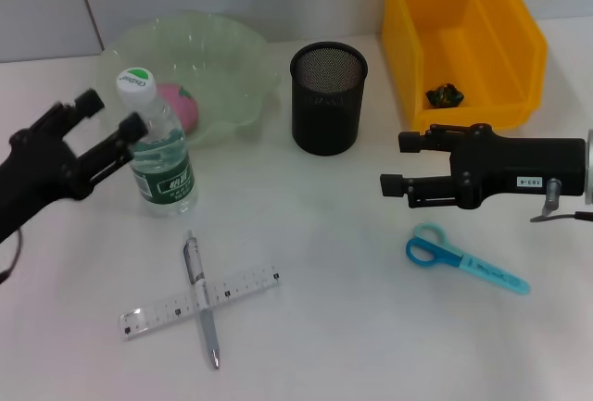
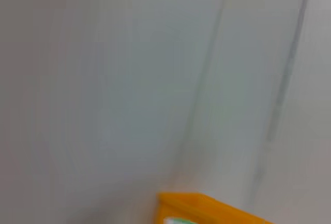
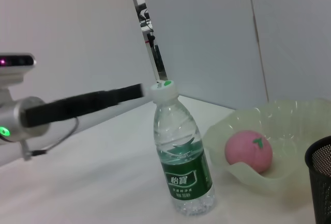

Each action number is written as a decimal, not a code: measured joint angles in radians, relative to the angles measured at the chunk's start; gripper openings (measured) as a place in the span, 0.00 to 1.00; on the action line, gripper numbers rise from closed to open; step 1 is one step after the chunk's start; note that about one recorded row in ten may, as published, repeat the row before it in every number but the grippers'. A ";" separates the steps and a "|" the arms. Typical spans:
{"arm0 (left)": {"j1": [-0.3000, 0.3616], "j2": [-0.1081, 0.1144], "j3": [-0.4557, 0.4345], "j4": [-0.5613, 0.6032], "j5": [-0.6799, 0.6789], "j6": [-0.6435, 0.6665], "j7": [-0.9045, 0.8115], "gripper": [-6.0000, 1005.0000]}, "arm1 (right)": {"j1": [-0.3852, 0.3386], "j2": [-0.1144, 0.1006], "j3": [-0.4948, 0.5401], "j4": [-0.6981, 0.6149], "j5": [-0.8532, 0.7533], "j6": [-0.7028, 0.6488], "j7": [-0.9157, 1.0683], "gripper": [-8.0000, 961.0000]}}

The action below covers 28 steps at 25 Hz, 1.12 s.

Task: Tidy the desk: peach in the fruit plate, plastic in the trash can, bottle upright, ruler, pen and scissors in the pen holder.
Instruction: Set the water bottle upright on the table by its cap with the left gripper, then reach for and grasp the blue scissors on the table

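The bottle (image 1: 163, 158) stands upright on the desk (image 1: 334, 327), in front of the fruit plate (image 1: 227, 63); the right wrist view shows the bottle (image 3: 182, 166) too. My left gripper (image 1: 111, 114) is open just left of its neck, and one finger (image 1: 132, 127) is near the bottle's cap. The peach (image 1: 182, 105) lies in the plate. The pen (image 1: 204, 313) lies across the ruler (image 1: 250, 282). The scissors (image 1: 463, 257) lie below my open right gripper (image 1: 398, 162), which hovers right of the pen holder (image 1: 328, 97). A dark crumpled piece (image 1: 445, 95) lies in the trash can (image 1: 463, 40).
The trash can stands at the back right, close behind my right arm. A wall runs behind the desk. The left wrist view shows only the wall and the trash can's rim (image 2: 207, 206). Bare desk lies between the pen and the scissors.
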State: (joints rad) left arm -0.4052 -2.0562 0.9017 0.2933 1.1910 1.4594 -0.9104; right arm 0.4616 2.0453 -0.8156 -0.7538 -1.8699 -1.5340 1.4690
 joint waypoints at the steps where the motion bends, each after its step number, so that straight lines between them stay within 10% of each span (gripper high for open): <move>1: 0.070 0.022 0.109 0.130 0.001 0.027 -0.166 0.79 | 0.000 0.000 -0.001 0.000 0.000 0.000 0.000 0.79; 6: 0.156 0.094 0.250 0.294 0.019 0.101 -0.387 0.79 | 0.000 -0.001 -0.002 0.000 0.000 -0.004 0.000 0.78; 10: 0.174 0.111 0.243 0.358 0.129 0.144 -0.464 0.79 | 0.001 0.000 -0.002 -0.006 -0.022 -0.009 0.003 0.78; 28: 0.182 0.028 0.166 0.505 0.413 0.181 -0.474 0.79 | 0.033 0.016 -0.005 -0.173 -0.222 -0.113 0.195 0.77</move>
State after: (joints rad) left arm -0.2236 -2.0285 1.0679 0.7985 1.6042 1.6407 -1.3842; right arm 0.4949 2.0608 -0.8207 -0.9264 -2.0923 -1.6470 1.6639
